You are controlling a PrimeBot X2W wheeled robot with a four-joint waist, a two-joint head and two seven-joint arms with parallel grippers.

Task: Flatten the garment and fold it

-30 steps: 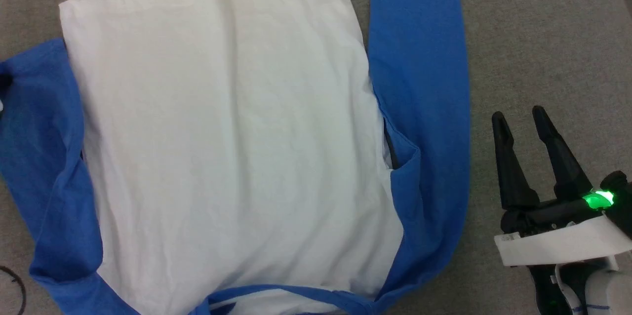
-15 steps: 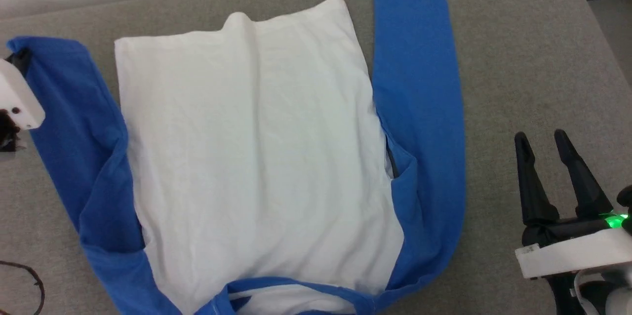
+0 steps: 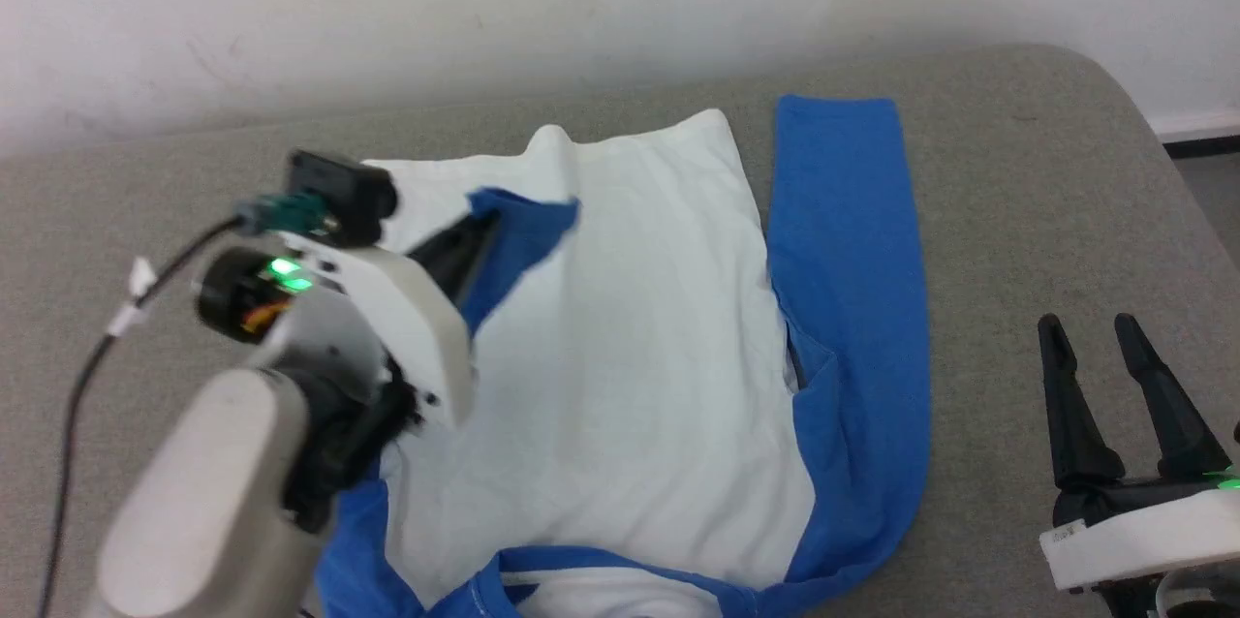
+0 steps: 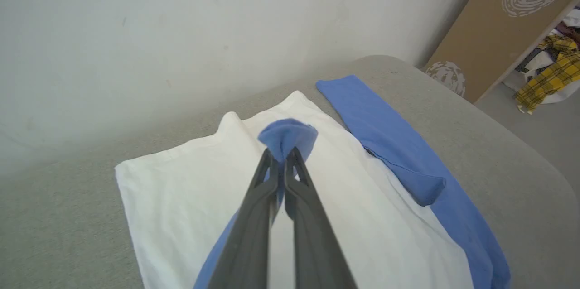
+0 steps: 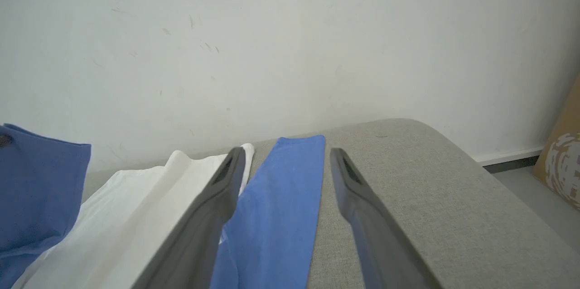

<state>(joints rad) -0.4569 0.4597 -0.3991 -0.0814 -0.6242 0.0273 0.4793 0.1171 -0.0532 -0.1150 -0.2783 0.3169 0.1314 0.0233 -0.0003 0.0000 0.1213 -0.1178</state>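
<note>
Over the white garment (image 3: 630,376), the left claw (image 4: 282,153) pinches a blue sleeve (image 4: 290,134).

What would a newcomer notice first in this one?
The left gripper, shut on a blue sleeve cuff, holds it raised above the white body of the garment at centre left. The other sleeve lies straight along the garment's right side, and the right gripper stands open over the grey table at lower right.

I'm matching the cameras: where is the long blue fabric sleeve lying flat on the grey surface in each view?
Head view: flat blue sleeve, right of centre.
Left wrist view: sleeve, centre right.
Right wrist view: sleeve, lower centre.
Shared landmark: the garment's white cloth body alongside.
</note>
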